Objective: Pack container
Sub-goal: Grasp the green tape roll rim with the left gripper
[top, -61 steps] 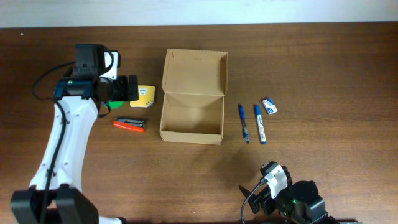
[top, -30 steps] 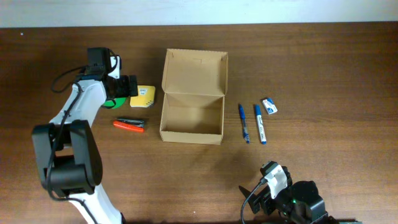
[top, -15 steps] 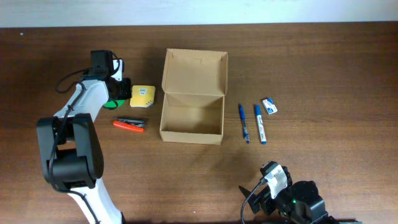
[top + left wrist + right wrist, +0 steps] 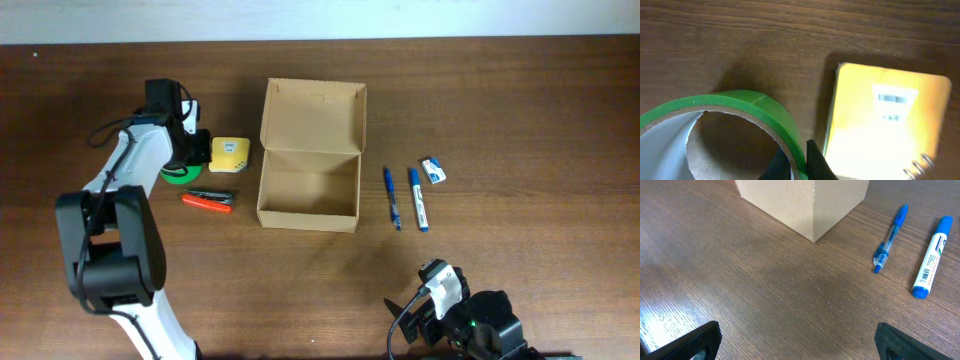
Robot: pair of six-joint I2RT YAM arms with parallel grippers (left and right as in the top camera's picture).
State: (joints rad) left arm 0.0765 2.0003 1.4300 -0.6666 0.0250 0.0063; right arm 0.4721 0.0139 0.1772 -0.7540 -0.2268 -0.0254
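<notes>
Left hand clamps green tape roll wall beside yellow box; right hand wide open, table front edge.

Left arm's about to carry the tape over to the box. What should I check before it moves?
1. Left gripper shut on the green tape roll wall: ok.
2. Container lid open, inside bare: ok.
3. Its fingers clear of the yellow box: cannot tell.
4. Low path to the container free: not ok, the yellow box lies between; lift first.
5. Right gripper open, apart from the container: ok.
</notes>
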